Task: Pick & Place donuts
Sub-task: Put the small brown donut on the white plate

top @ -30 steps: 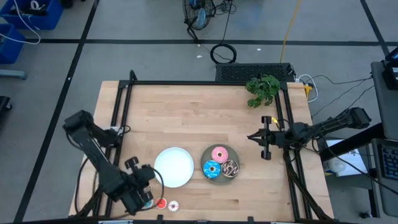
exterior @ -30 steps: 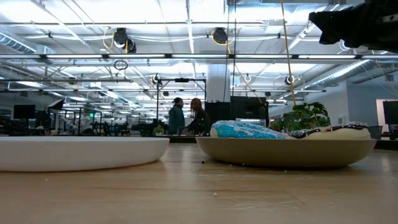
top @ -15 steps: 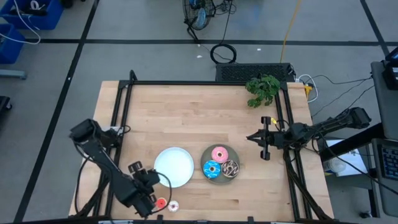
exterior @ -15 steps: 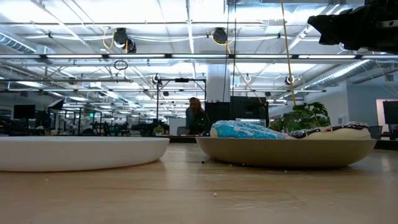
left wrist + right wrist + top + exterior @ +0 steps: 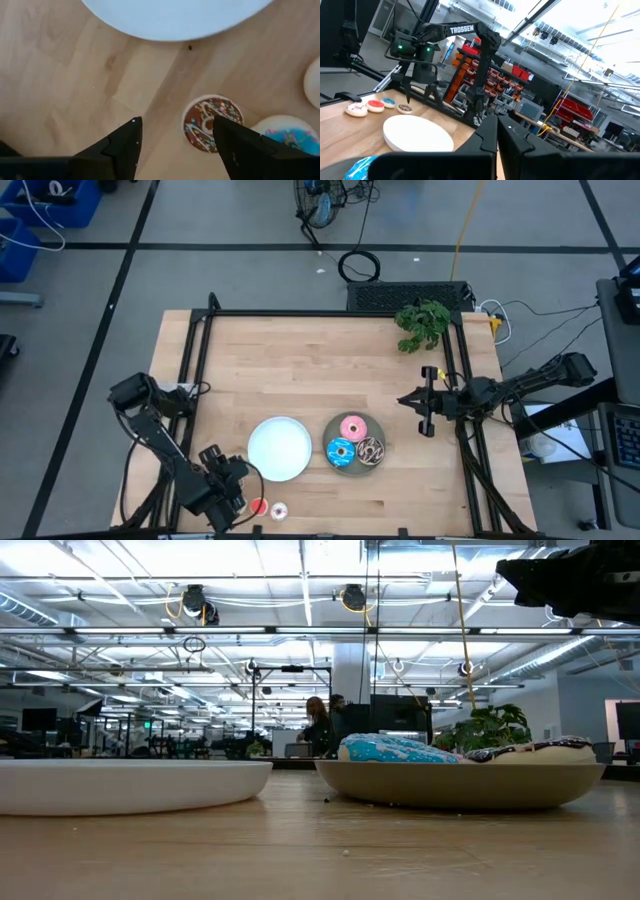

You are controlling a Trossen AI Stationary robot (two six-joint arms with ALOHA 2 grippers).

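Observation:
Three larger donuts, pink (image 5: pixel 352 428), blue sprinkled (image 5: pixel 340 450) and dark brown drizzled (image 5: pixel 371 450), lie on the grey plate (image 5: pixel 356 467). Four tiny donuts lie on the table near its front edge: brown (image 5: pixel 212 122), blue (image 5: pixel 287 140), red (image 5: pixel 258 506) and white (image 5: pixel 279 509). My left gripper (image 5: pixel 177 135) is open above the table beside the tiny brown donut and touches nothing. It also shows in the high view (image 5: pixel 228 495). My right gripper (image 5: pixel 497 140) is shut and empty, held above the table's right side (image 5: pixel 420 404).
An empty white plate (image 5: pixel 280 448) lies left of the grey plate, just beyond my left gripper. A green plant (image 5: pixel 422 323) stands at the far right corner. A black frame (image 5: pixel 195 350) runs around the table. People stand far off in the room (image 5: pixel 318 727).
My left gripper has shifted a little over the near left corner, first toward the table's right edge, then back toward the left and near edges. The donuts and plates have stayed in place.

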